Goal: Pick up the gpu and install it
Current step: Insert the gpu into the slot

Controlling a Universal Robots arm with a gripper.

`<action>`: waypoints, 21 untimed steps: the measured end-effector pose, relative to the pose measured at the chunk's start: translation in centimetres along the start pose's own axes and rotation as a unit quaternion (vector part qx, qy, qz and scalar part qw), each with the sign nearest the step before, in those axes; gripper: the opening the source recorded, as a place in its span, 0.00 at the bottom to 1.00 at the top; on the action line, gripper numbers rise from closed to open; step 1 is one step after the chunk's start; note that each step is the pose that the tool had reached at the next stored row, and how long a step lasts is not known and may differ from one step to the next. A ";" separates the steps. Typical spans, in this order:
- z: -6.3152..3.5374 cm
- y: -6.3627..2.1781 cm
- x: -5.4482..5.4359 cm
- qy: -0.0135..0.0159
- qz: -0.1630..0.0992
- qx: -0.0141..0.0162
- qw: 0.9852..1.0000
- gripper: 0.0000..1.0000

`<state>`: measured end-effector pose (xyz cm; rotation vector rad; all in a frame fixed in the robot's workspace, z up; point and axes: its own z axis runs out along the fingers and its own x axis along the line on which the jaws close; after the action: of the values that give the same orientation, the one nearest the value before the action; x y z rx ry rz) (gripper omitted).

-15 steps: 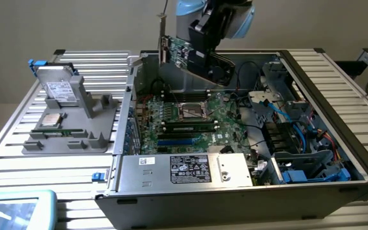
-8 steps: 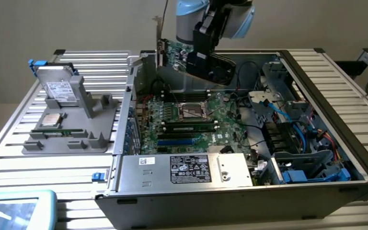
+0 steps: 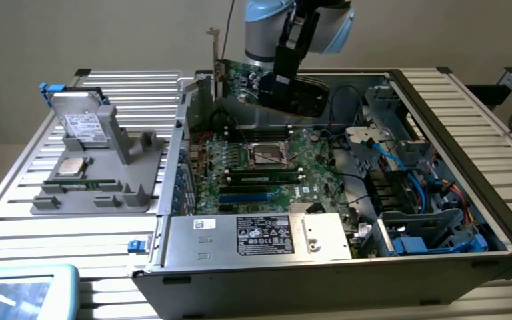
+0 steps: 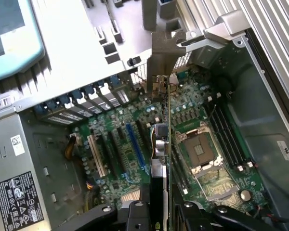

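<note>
The gpu point(image 3: 237, 79) hangs upright above the back of the open computer case point(image 3: 434, 100), green board facing the exterior view's left and its silver bracket point(image 3: 213, 50) pointing up. My gripper point(image 3: 280, 90) is shut on the card's black cooler side. In the wrist view the gpu point(image 4: 160, 144) appears edge-on over the motherboard point(image 4: 120, 149), between the blue slot point(image 4: 135, 144) and the CPU socket point(image 4: 200, 151). Its bracket point(image 4: 164, 53) sits near the case's rear wall. The gripper point(image 4: 161, 214) clamps the card from both sides.
On the exterior view's left, a grey holder point(image 3: 105, 193) carries a hard drive point(image 3: 87, 123), a CPU point(image 3: 71, 165) and a memory stick point(image 3: 78, 181). The power supply point(image 3: 265, 235) sits at the case front. Blue cables point(image 3: 399, 157) and drive bays fill the right side. A tablet point(image 3: 21, 290) lies nearby.
</note>
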<state>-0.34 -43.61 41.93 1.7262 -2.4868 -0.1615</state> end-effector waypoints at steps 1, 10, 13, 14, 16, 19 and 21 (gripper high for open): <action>0.01 0.00 0.0 0.001 -0.009 0.000 1.000 0.27; 0.05 -0.01 0.0 0.014 -0.090 0.003 0.996 0.27; 0.06 -0.01 0.0 0.018 -0.117 0.004 0.993 0.27; 0.06 -0.01 0.0 0.019 -0.126 0.004 0.992 0.27; 0.06 -0.02 0.0 0.021 -0.139 0.004 0.990 0.27; 0.06 -0.02 0.0 0.021 -0.139 0.004 0.990 0.27; 0.07 -0.02 0.0 0.021 -0.139 0.006 0.990 0.27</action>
<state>-0.33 -43.61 41.86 2.0515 -2.2118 -0.1330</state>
